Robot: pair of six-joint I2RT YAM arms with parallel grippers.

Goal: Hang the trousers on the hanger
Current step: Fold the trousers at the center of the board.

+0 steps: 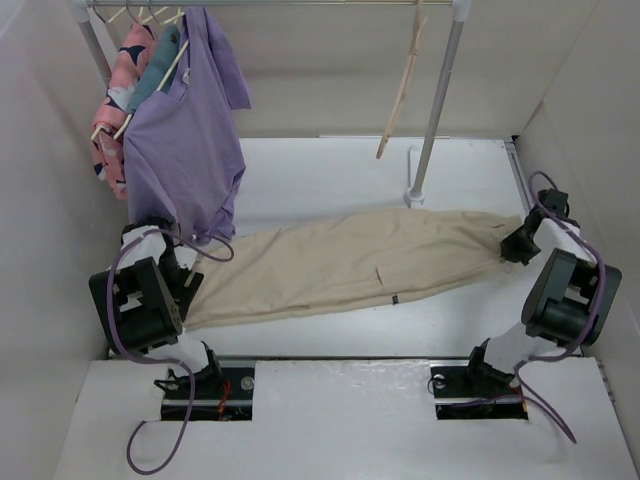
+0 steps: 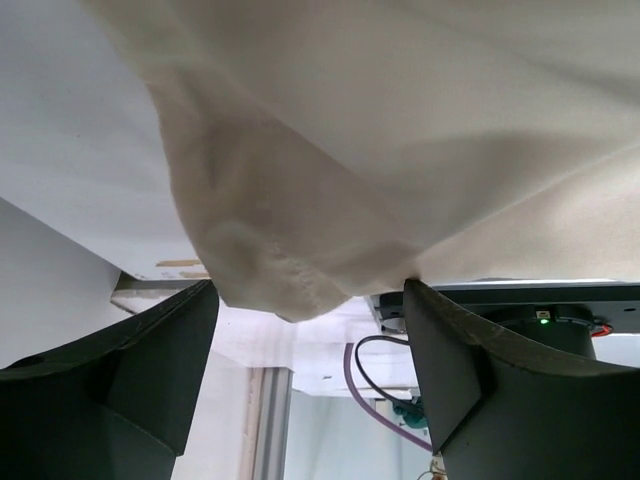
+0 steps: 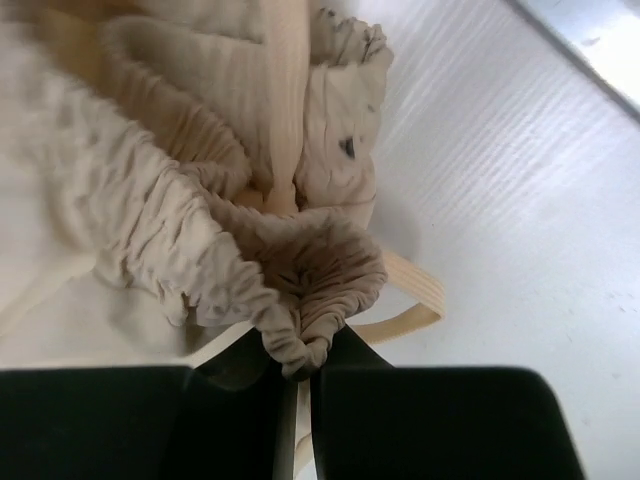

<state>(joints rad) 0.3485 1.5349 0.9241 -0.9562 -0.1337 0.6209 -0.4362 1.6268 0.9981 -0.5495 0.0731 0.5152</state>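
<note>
Trousers (image 1: 350, 265) lie stretched across bench (image 1: 300, 170) between the arms. Hanger (image 1: 405, 85) hangs from rail (image 1: 300, 4), well apart. Right gripper (image 3: 300, 362): jaws clenched on gathered waistband (image 3: 200, 240). Left gripper (image 2: 308, 305): jaws released, leg hem (image 2: 270, 280) drooping between them. Best to bite the hem deep and square before lifting.

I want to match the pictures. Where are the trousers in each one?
Top view: trousers stretched across the middle.
Left wrist: trousers fill the top, above the open left claw.
Right wrist: trousers bunched upper left, pinched by the right claw.
Shared landmark: the white table.
</note>
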